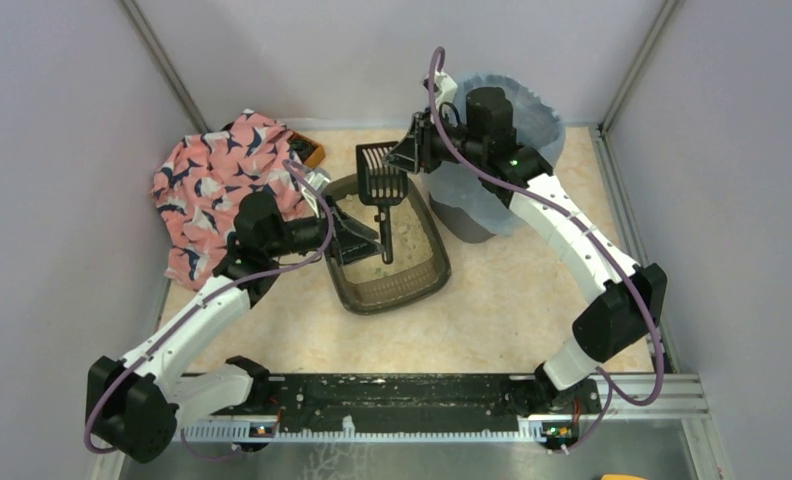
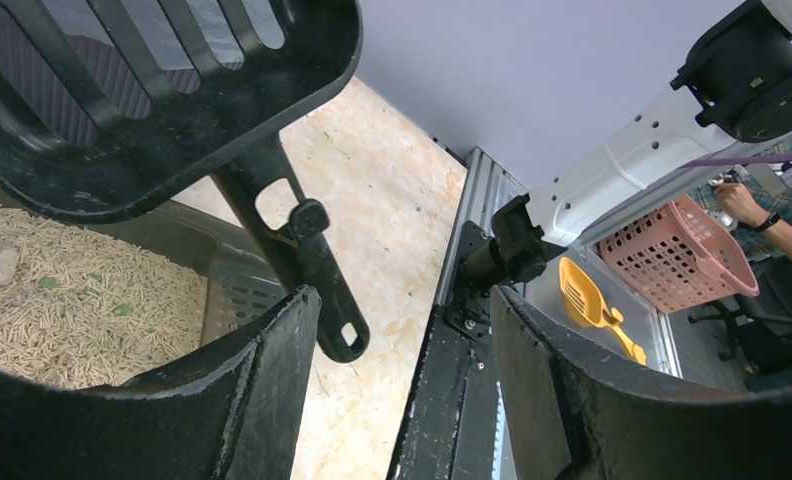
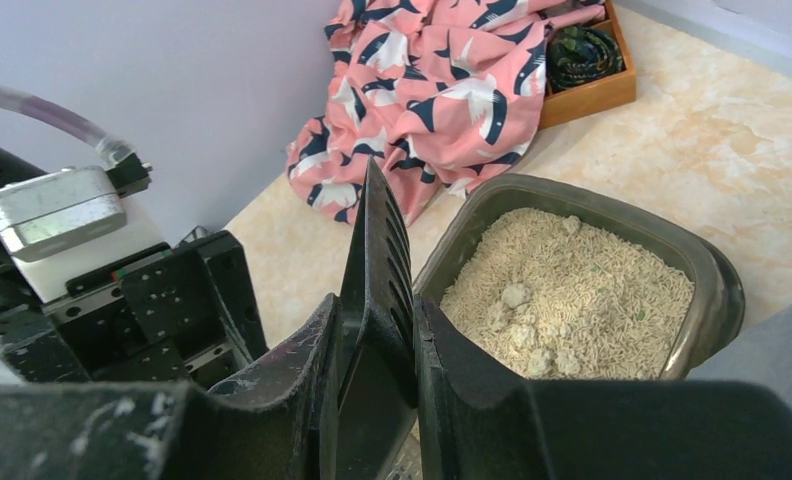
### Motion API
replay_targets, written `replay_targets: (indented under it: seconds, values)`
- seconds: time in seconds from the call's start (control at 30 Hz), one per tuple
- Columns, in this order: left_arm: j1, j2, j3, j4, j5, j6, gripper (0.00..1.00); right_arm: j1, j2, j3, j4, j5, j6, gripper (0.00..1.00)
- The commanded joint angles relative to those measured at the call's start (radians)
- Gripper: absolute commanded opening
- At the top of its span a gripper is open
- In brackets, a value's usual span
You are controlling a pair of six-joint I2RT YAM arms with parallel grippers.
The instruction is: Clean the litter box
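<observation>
The litter box (image 1: 397,293) sits mid-table, between the pink cloth (image 1: 212,190) and the bin (image 1: 532,130). Over its far rim my right gripper (image 3: 377,320) pinches the scoop (image 1: 379,170) by its slotted head. My left gripper (image 2: 404,300) is spread, with the scoop's handle beside one finger.

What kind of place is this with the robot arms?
Probably a robot test lab, not a home: two white robot arms are bolted to a black metal rail, plain lilac panel walls box in the beige tabletop, and a seated person sits just beyond it.
</observation>
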Motion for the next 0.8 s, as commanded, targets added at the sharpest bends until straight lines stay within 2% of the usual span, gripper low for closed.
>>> replay_targets:
  seconds: [0.0,0.27,0.43,0.53,0.63,0.77]
  values:
    - [0.004,0.008,-0.017,0.040,0.025,0.017,0.70,0.005,-0.076,0.016,0.057,-0.053,0.017,0.00]
    - [0.005,-0.002,-0.019,0.007,-0.045,0.055,0.70,0.005,-0.106,0.003,0.050,-0.068,0.019,0.00]
    - [0.005,0.035,-0.027,0.072,0.007,0.017,0.70,0.006,-0.097,-0.013,0.095,-0.111,0.054,0.00]
    - [0.003,0.066,-0.047,0.190,0.066,-0.055,0.69,0.013,-0.088,-0.011,0.099,-0.113,0.060,0.00]
    - [0.001,0.091,-0.052,0.308,0.107,-0.120,0.63,0.019,-0.080,-0.011,0.105,-0.114,0.065,0.00]
    - [-0.011,0.115,-0.037,0.343,0.128,-0.139,0.53,0.027,-0.071,-0.005,0.109,-0.113,0.068,0.00]
